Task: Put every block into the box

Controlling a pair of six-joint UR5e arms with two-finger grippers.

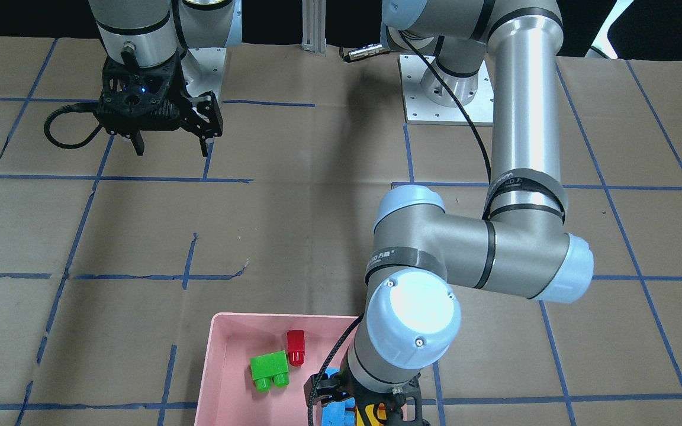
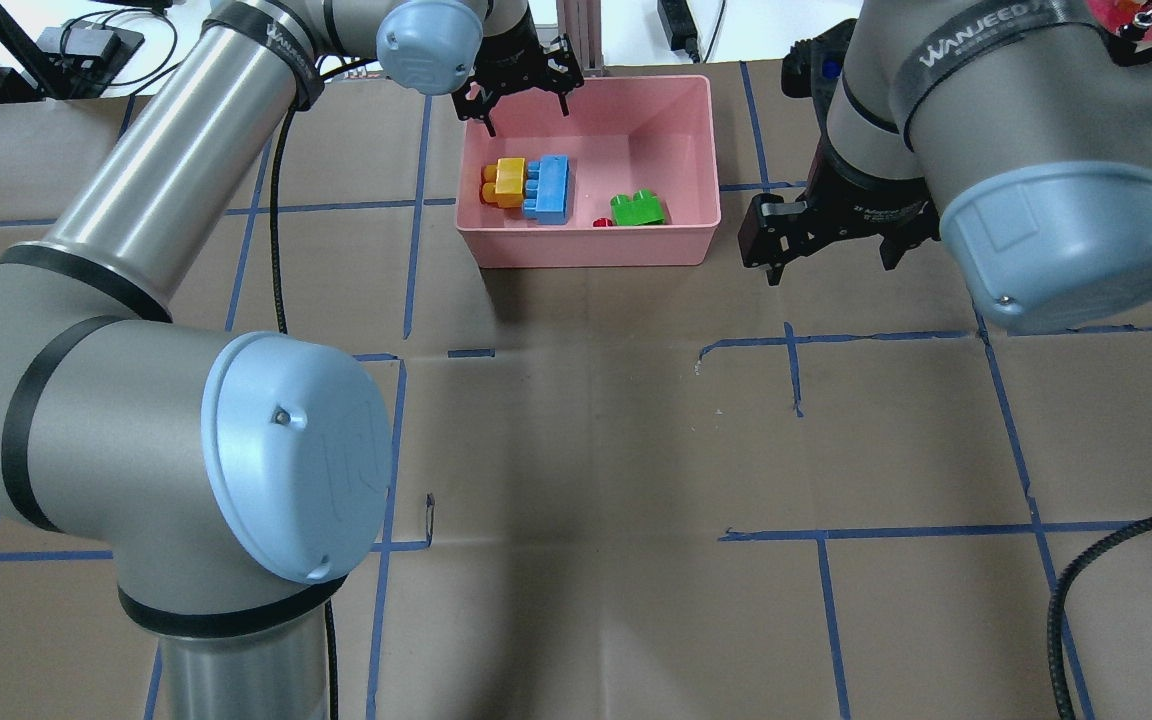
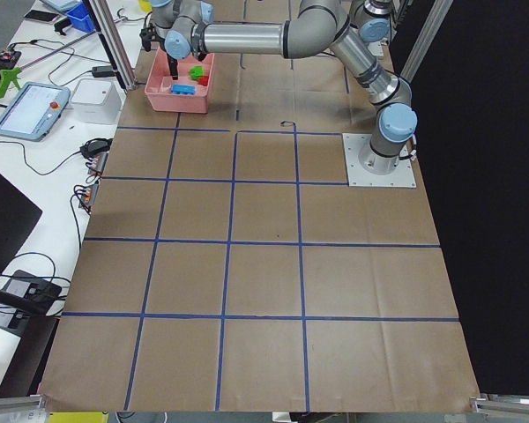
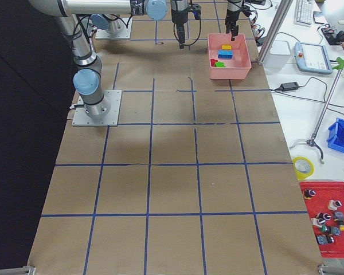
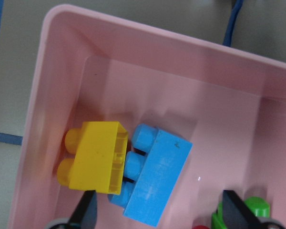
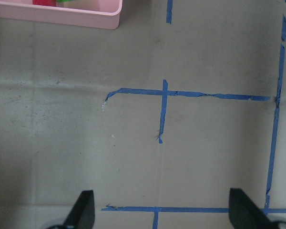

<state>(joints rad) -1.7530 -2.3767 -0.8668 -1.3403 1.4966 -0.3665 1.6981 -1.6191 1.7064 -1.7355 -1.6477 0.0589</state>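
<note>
The pink box (image 2: 586, 246) stands at the far middle of the table. All four blocks lie in it: yellow (image 2: 508, 180) touching light-blue (image 2: 549, 188) at the left end, green (image 2: 636, 209) and the tiny red one (image 2: 600, 222) at the right. My left gripper (image 2: 527, 118) hovers open and empty above the box's left end. Its wrist view shows the yellow block (image 5: 97, 162) and blue block (image 5: 157, 181) right below. My right gripper (image 2: 829, 270) is open and empty over bare table to the right of the box; it also shows in the front-facing view (image 1: 171, 152).
The table is covered in brown paper with a grid of blue tape (image 2: 796, 370). The left arm's elbow (image 2: 186, 450) looms over the near left. A corner of the box (image 6: 62, 16) shows in the right wrist view. Devices and cables lie beyond the table's far edge (image 4: 309, 54).
</note>
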